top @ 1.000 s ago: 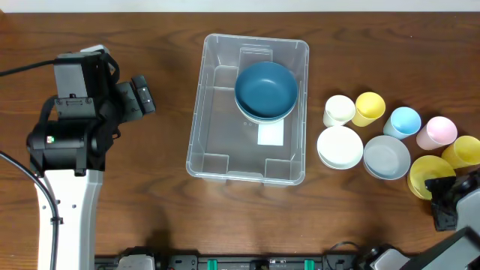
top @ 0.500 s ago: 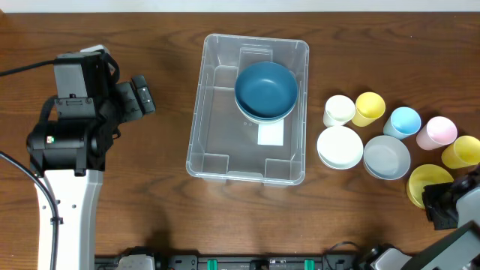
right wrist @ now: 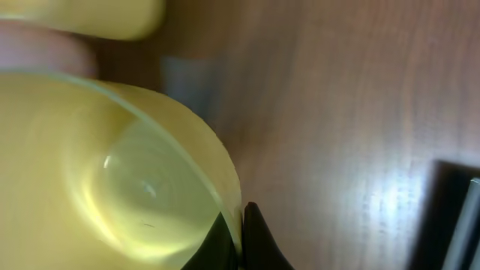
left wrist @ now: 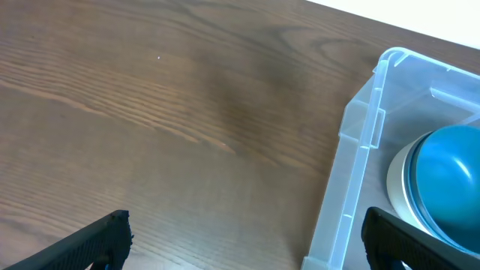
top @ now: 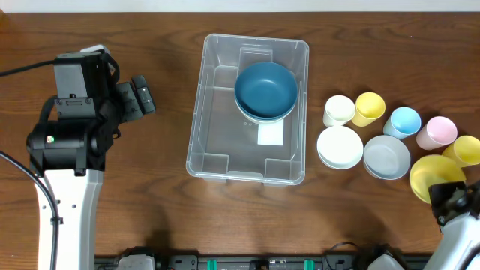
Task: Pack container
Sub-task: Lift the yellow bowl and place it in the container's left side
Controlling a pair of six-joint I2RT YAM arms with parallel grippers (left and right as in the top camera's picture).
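Note:
The container [top: 196, 112], a large clear bin, stands mid-table with a dark blue bowl [top: 266, 90] resting in its far half on top of a lighter bowl. My left gripper [top: 141, 96] hovers open to the left of it. In the left wrist view the gripper [left wrist: 244, 232] is spread wide over bare wood, with the container's corner [left wrist: 358, 142] and the blue bowl [left wrist: 450, 180] to the right. My right gripper [top: 450, 199] sits at the front right, shut on the rim of a yellow bowl [top: 435, 175]. Up close, that gripper [right wrist: 240, 232] pinches the yellow bowl's [right wrist: 112, 172] wall.
Right of the container stand a cream cup [top: 339, 110], a yellow cup [top: 369, 108], a blue cup [top: 405, 121], a pink cup [top: 436, 133] and another yellow cup [top: 463, 150]. A white bowl [top: 340, 147] and a grey bowl [top: 386, 157] sit in front of them.
My right gripper's jaws have closed on the yellow bowl's rim, and the arm has risen slightly. The left arm has not moved.

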